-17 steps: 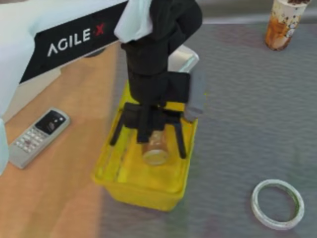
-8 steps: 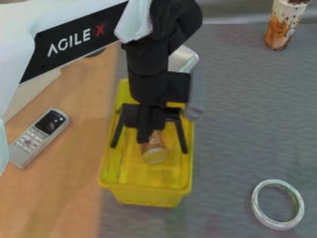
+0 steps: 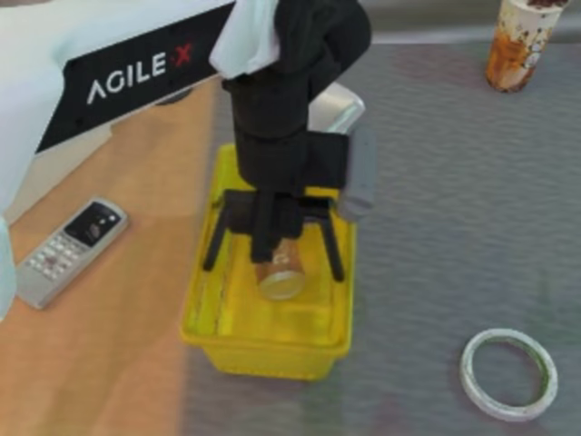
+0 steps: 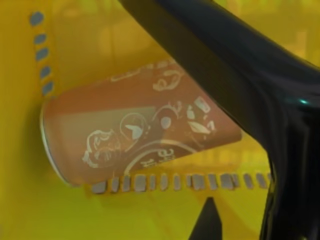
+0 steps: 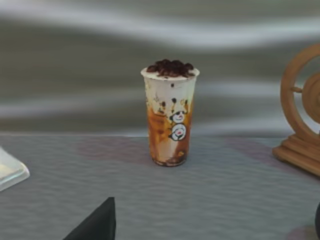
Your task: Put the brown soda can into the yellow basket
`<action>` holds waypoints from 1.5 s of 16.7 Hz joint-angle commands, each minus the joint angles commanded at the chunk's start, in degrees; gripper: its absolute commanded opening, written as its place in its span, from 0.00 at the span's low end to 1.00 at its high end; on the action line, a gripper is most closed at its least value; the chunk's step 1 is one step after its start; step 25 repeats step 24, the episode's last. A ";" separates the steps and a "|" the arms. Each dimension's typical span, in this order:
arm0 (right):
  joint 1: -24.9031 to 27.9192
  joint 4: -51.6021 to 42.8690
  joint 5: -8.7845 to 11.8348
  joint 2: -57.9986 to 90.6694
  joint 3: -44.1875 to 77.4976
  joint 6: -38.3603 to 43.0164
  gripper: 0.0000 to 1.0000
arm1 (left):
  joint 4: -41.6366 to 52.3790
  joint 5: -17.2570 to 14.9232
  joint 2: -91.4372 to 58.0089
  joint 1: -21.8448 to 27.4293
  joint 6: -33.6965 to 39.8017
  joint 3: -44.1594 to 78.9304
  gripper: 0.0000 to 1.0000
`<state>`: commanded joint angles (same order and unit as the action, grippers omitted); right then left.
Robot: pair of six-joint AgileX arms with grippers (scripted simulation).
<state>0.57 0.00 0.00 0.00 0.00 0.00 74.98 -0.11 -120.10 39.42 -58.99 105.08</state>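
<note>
While the left gripper hangs inside the yellow basket, its fingers stand spread to either side of the brown soda can and no longer pinch it.

Brown soda can: tilted inside the basket, lower end near the basket's floor; in the left wrist view it lies slantwise against the slotted wall. Against half a second ago it sits slightly lower, so release seems just made.

Yellow basket: steady now, after swinging straight a second ago.

Task standing: can in basket, judged done but for withdrawal.

Right gripper: out of the top view, fingers wide open.

Other items, placed from the basket: phone to its left, tape ring to its lower right, patterned cup far to its upper right, all on the surface.
</note>
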 joint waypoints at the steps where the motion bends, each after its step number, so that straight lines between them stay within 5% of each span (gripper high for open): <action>1: 0.00 0.00 0.00 0.00 0.00 0.00 1.00 | 0.00 0.00 0.00 0.00 0.00 0.00 0.00; 17: 0.00 0.00 0.00 0.00 0.00 0.00 1.00 | 0.23 0.03 0.00 -0.07 -0.17 0.16 0.00; 25: 0.00 0.00 0.00 0.00 0.00 0.00 1.00 | 10.20 0.03 2.18 -3.35 -2.22 7.93 0.00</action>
